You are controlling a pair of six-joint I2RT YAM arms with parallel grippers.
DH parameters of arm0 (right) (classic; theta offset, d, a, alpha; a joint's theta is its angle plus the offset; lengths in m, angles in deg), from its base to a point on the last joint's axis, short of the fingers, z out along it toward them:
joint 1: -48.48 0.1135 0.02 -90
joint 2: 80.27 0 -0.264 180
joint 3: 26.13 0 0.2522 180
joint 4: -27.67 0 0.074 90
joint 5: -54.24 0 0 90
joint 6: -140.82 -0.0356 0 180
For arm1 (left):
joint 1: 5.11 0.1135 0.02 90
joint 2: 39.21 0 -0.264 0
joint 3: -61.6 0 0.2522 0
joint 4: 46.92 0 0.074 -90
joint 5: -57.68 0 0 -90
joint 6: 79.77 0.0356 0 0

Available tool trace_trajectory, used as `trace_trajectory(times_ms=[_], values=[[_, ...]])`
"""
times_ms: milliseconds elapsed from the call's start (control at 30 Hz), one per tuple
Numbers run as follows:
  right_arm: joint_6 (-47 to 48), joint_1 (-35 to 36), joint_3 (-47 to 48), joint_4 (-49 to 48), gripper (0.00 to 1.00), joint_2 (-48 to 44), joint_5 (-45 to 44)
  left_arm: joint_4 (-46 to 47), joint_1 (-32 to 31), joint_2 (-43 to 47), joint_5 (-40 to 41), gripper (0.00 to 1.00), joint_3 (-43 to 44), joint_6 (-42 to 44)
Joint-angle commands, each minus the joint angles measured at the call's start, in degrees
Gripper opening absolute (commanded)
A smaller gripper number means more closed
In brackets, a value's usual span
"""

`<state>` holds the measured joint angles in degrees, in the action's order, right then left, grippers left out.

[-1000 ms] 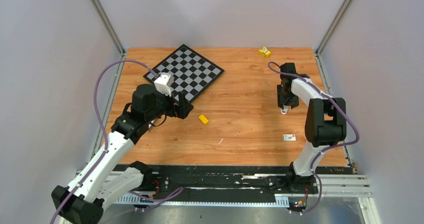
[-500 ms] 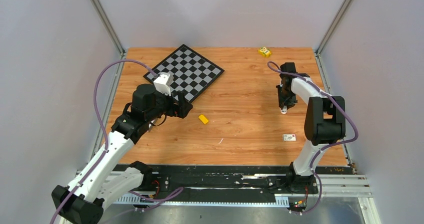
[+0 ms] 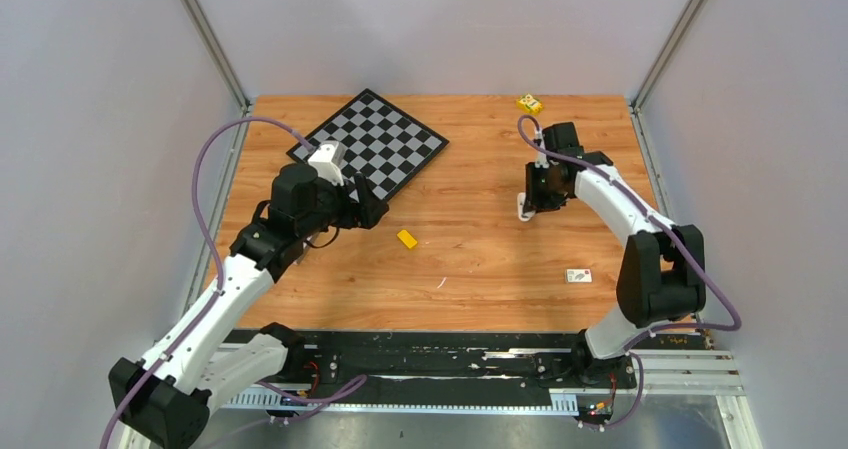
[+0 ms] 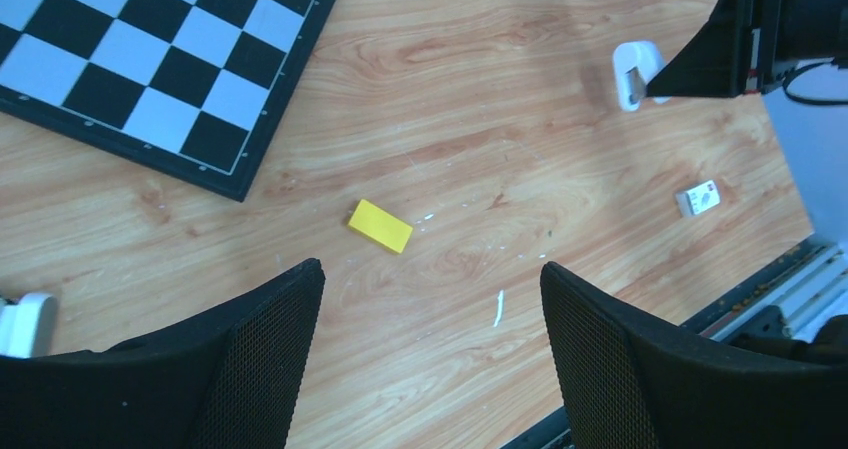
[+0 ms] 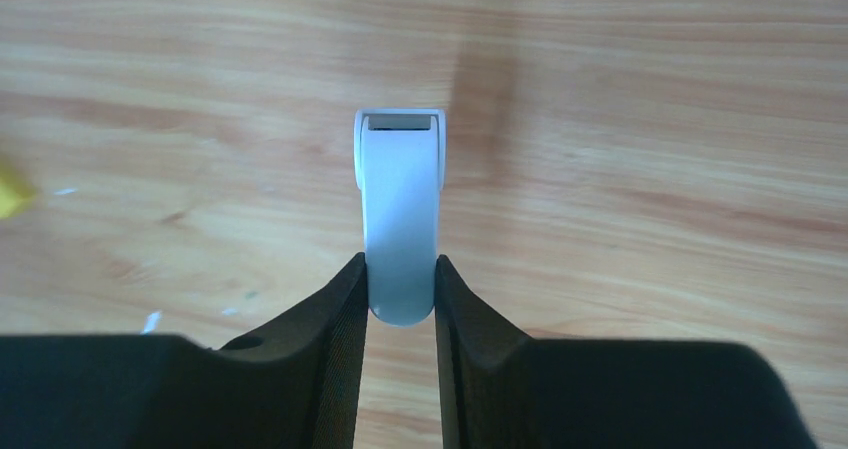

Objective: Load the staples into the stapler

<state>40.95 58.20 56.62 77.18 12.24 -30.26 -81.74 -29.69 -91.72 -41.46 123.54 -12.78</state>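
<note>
The stapler (image 5: 400, 209) is small and pale with a rounded top. It sticks out forward from my right gripper (image 5: 400, 274), whose fingers are shut on its near end. From above, the stapler (image 3: 524, 207) hangs at the right gripper (image 3: 537, 191) over the right middle of the table; the left wrist view shows it too (image 4: 632, 74). A thin pale sliver, apparently the staples (image 4: 498, 307), lies on the wood near the front (image 3: 441, 282). My left gripper (image 4: 430, 269) hovers open above the table, nothing between its fingers, at the chessboard's near corner (image 3: 368, 209).
A yellow block (image 3: 406, 238) lies mid-table, just beyond the left gripper (image 4: 380, 226). A chessboard (image 3: 368, 146) lies at the back left. A small white labelled box (image 3: 578, 276) sits front right. A small yellow object (image 3: 529, 103) rests at the back edge.
The right gripper has closed on the stapler and carried it left toward the table's middle. The left gripper's jaws have narrowed slightly and its wrist has turned a little.
</note>
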Motion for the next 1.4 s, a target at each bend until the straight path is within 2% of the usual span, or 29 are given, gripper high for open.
trace_trajectory(times_ms=[0,267,533,767,1000,1367], values=[[-9.42,4.79,-3.47,-4.18,0.15,-5.54,11.59,5.25,-0.38,-2.05,-3.23,0.80,1.23,-7.07],[-20.41,12.75,-8.99,-15.58,0.15,-14.00,23.16,14.56,-1.49,-11.23,-6.66,0.71,-1.06,-15.27],[-26.26,18.90,-11.31,-20.37,0.13,-17.01,25.70,20.47,-7.74,-20.76,-8.00,0.64,1.97,-14.33],[-26.79,19.54,-11.78,-21.40,0.13,-18.58,26.32,27.53,-9.85,-24.18,-11.00,0.55,1.12,-14.53],[-26.48,19.58,-11.89,-21.93,0.13,-18.86,26.38,31.29,-10.56,-26.95,-13.41,0.51,0.63,-16.84],[-26.61,19.64,-13.45,-24.03,0.12,-17.84,26.26,32.15,-12.04,-30.94,-13.78,0.44,0.28,-16.28]])
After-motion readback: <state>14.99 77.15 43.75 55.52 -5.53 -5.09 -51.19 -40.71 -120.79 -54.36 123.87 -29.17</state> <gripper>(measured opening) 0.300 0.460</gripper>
